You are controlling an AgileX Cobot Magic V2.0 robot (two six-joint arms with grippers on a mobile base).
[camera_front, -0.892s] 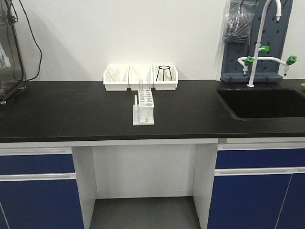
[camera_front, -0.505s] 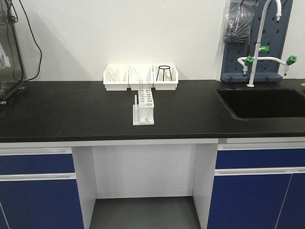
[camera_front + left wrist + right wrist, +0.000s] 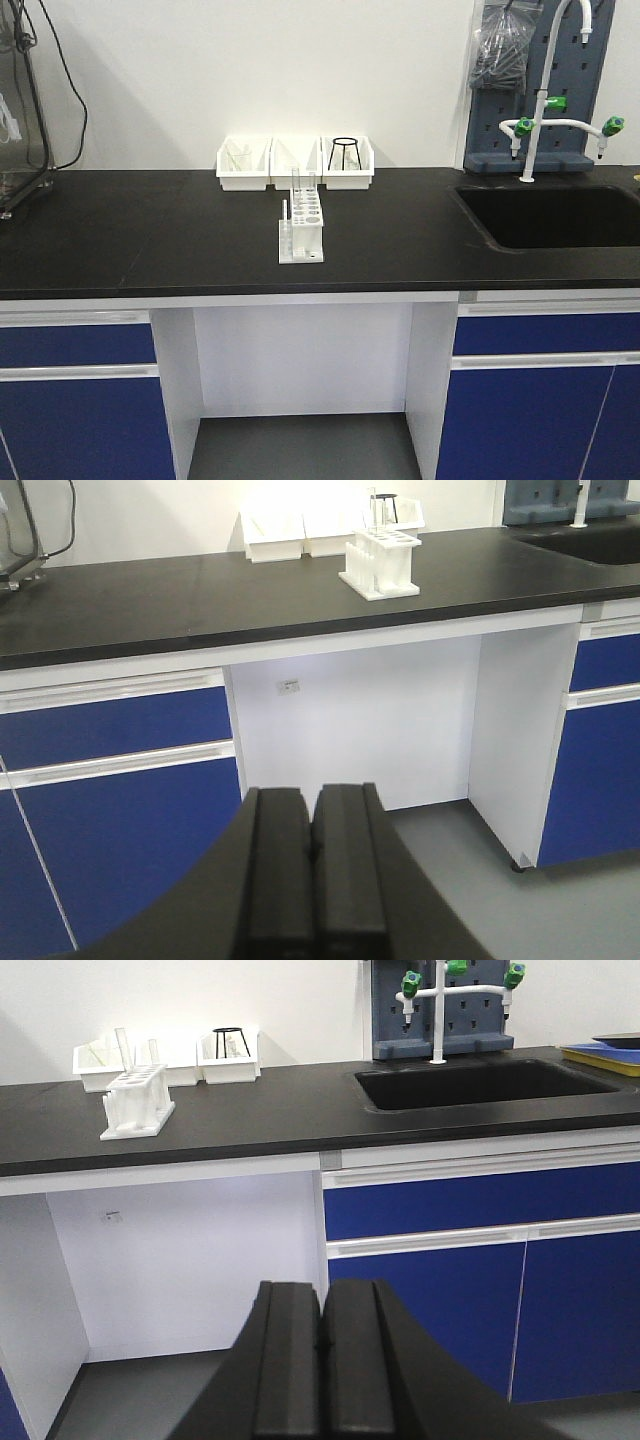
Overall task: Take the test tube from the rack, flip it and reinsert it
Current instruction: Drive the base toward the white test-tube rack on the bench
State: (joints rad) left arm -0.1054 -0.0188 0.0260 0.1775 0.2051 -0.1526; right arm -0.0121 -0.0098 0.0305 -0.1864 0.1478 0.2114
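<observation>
Standing lengthwise from near to far, the rack [image 3: 301, 228] sits on the black table [image 3: 150, 235] about midway along its visible length, its far end just in front of three white bins [image 3: 244, 163] lined up against the wall. A clear test tube [image 3: 296, 184] rises upright from the far end of the rack, and a thin white peg [image 3: 285, 209] stands along its left side. The rightmost bin holds a black wire stand [image 3: 343, 152]; what the other two contain is too faint to tell.

To the right, well apart from the rack, a black sink [image 3: 548, 216] is sunk into the table, with a white faucet [image 3: 543, 95] with green fittings behind it, in front of a grey-blue pegboard [image 3: 575, 75]. Blue drawers [image 3: 75, 345] fill the cabinet fronts on both sides of an open white knee space.

Neither arm appears in the front view. From the left wrist camera the left tool [image 3: 312, 872] is held low, at about table height, its black fingers [image 3: 280, 870] pressed flat against each other with nothing between them. The right tool [image 3: 322, 1360] is likewise clenched on nothing, well short of the table. Both are far from the rack.
</observation>
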